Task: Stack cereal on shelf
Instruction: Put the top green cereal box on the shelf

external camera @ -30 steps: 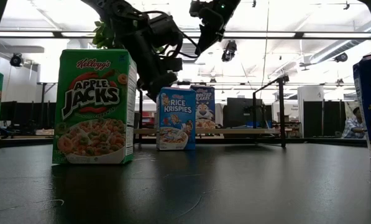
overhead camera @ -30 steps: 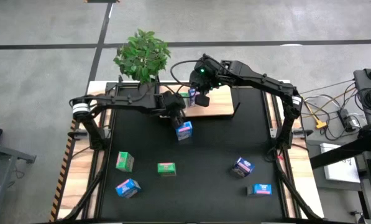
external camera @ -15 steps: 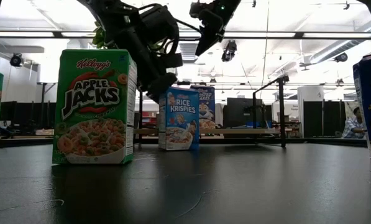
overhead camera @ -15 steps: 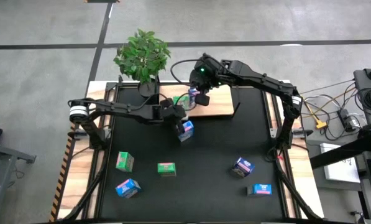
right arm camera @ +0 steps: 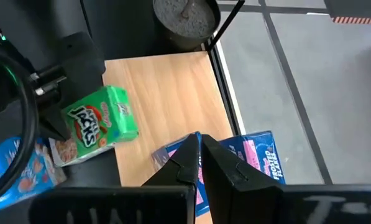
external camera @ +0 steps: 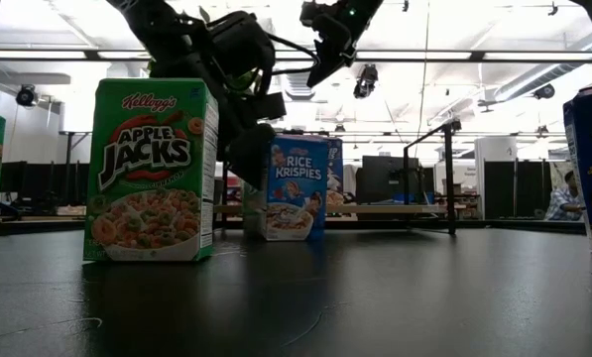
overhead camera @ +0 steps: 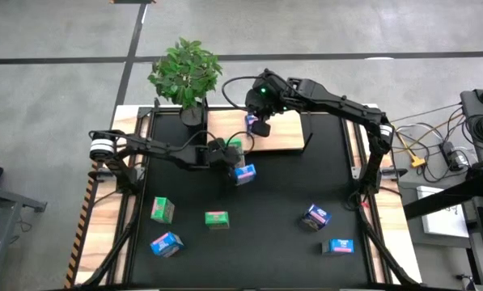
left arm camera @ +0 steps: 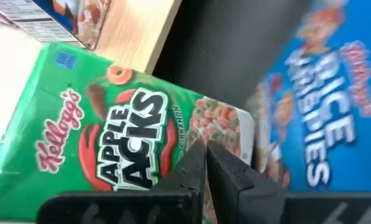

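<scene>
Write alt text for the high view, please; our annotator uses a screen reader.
Seen from above, the left claw, shut, sits between a green cereal carton and a blue carton just off the wooden shelf, while the right claw, also shut, hovers over a blue carton on it. Five more cartons lie scattered on the black mat.

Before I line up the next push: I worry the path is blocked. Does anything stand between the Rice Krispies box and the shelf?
Yes. The green Apple Jacks box lies at the shelf edge, between it and the Rice Krispies box, with the left gripper alongside.
</scene>
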Controlling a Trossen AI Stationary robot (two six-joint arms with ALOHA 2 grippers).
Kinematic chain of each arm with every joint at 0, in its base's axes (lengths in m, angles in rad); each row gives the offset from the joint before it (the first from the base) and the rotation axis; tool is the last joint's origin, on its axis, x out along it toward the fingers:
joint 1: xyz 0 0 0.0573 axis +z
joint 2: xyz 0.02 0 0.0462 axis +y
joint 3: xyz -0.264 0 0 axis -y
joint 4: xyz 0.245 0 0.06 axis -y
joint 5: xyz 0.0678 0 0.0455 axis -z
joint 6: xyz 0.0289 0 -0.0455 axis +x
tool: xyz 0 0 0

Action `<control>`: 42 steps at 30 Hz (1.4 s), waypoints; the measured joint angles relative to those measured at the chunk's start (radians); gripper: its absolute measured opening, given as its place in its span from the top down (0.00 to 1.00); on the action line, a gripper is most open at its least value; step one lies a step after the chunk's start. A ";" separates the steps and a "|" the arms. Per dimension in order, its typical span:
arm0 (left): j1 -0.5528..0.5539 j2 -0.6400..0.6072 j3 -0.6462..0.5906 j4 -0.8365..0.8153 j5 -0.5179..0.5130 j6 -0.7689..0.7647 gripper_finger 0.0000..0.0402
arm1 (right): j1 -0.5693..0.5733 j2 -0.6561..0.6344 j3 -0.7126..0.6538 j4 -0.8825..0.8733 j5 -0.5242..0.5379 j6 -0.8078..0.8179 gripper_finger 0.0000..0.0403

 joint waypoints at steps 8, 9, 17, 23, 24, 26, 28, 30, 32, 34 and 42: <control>-0.014 -0.049 -0.010 -0.009 -0.015 0.035 1.00 | 0.027 0.000 -0.032 -0.002 -0.001 0.022 0.98; -0.017 -0.066 -0.012 -0.013 -0.030 0.048 1.00 | 0.033 0.000 -0.039 -0.002 -0.002 0.025 0.98; -0.048 -0.297 -0.088 -0.027 -0.053 0.202 1.00 | 0.097 -0.002 -0.119 -0.001 -0.001 0.062 0.98; -0.043 -0.457 -0.222 0.055 -0.020 0.279 1.00 | 0.171 -0.005 -0.222 0.059 -0.001 0.104 0.98; -0.043 -0.475 -0.243 0.077 -0.020 0.278 1.00 | 0.182 -0.005 -0.245 0.094 -0.001 0.111 0.98; -0.043 -0.500 -0.282 0.121 -0.017 0.274 1.00 | 0.200 -0.005 -0.293 0.170 0.002 0.112 0.98; -0.043 -0.512 -0.315 0.140 -0.002 0.275 1.00 | 0.208 -0.005 -0.330 0.250 0.003 0.106 0.98; -0.043 -0.513 -0.350 0.180 -0.001 0.275 1.00 | 0.207 -0.005 -0.355 0.315 0.009 0.100 0.98; -0.043 -0.509 -0.387 0.234 0.000 0.273 1.00 | 0.205 0.002 -0.358 0.352 0.011 0.096 0.98; -0.043 -0.499 -0.429 0.302 0.000 0.260 1.00 | 0.195 0.010 -0.347 0.365 0.011 0.094 0.98; -0.039 -0.496 -0.520 0.426 0.000 0.144 0.90 | 0.179 0.078 -0.254 0.341 0.010 0.054 0.98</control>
